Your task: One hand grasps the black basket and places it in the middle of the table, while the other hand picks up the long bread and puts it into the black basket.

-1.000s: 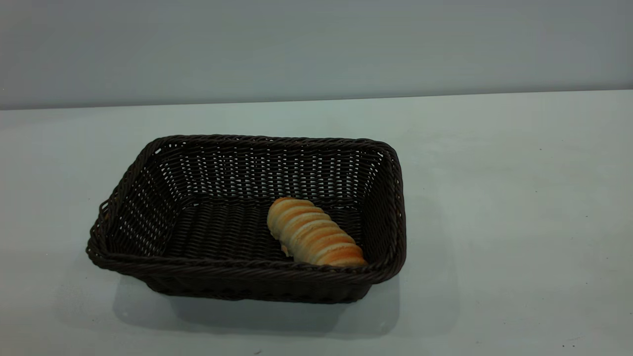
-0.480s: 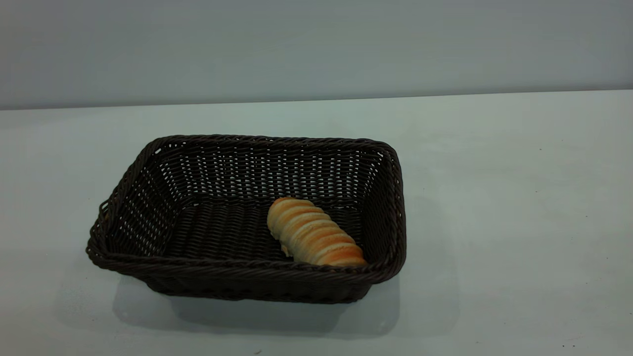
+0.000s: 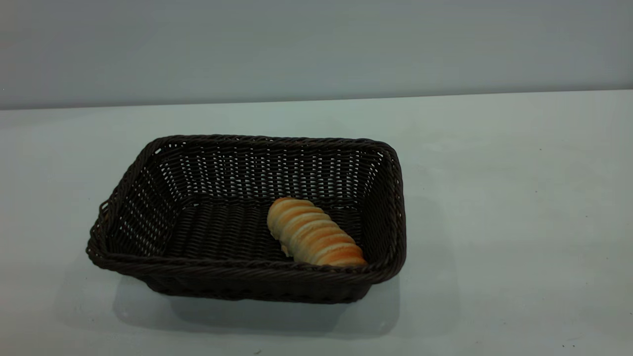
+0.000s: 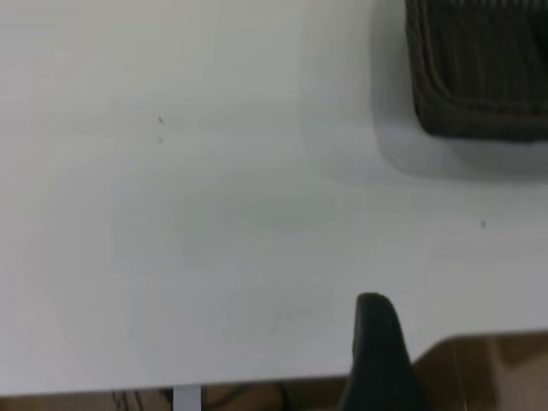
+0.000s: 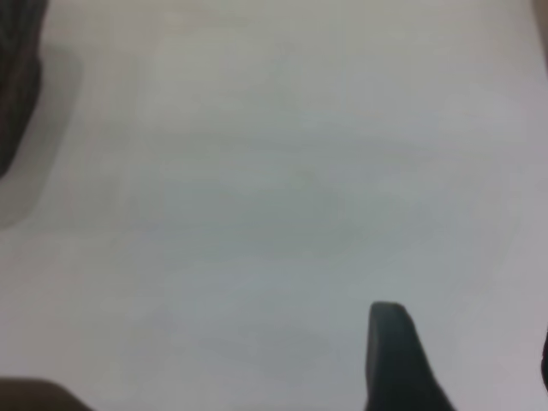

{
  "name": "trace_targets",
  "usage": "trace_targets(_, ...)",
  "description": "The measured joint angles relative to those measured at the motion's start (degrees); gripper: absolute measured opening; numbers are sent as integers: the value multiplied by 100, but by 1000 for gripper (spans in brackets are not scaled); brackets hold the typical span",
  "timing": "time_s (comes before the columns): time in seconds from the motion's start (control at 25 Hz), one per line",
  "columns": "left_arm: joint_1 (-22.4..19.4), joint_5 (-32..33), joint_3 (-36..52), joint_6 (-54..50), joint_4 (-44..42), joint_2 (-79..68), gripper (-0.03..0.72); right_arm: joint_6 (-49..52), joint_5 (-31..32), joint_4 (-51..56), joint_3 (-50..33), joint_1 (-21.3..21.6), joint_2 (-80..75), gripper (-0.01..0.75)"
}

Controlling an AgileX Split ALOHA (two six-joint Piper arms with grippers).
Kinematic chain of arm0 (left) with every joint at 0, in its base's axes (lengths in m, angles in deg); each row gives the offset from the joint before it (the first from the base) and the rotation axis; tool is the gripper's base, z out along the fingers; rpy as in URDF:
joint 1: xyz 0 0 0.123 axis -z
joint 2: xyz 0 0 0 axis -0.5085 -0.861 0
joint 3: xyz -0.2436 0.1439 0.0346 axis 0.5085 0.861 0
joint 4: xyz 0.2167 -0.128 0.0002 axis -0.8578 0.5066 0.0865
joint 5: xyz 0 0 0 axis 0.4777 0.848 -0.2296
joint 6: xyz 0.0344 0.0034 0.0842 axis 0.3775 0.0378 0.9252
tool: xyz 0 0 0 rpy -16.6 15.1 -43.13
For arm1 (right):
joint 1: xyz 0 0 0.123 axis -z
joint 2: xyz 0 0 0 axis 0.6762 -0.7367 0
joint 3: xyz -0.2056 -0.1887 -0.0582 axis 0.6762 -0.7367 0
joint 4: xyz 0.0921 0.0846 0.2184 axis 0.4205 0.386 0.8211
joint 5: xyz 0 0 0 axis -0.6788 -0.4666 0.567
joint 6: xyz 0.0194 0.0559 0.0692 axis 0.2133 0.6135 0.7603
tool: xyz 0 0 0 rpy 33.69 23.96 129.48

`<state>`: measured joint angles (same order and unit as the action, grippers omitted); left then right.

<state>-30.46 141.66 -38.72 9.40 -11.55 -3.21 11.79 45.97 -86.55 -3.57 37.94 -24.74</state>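
The black basket (image 3: 247,277) stands on the white table (image 3: 494,198), left of the middle in the exterior view. The long bread (image 3: 312,233) lies inside it on the floor, slanted, against the near right corner. Neither arm shows in the exterior view. My left gripper (image 4: 467,342) hovers over bare table near the table's edge, well away from a corner of the basket (image 4: 479,77); one dark finger (image 4: 377,342) shows. My right gripper (image 5: 467,342) is open and empty over bare table, with the basket's side (image 5: 17,77) far off.
A plain grey wall runs behind the table. In the left wrist view the table's edge (image 4: 257,381) shows, with brown floor beyond it. A few tiny dark specks mark the tabletop.
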Motion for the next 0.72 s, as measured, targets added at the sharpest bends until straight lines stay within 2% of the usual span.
trace_targets(0.4, -113, 32, 0, 0, 0, 346, 547, -5, 6, 0, 0, 401, 12, 383)
trace_targets(0.72, -113, 32, 0, 0, 0, 352, 548, -5, 6, 0, 0, 413, 12, 383)
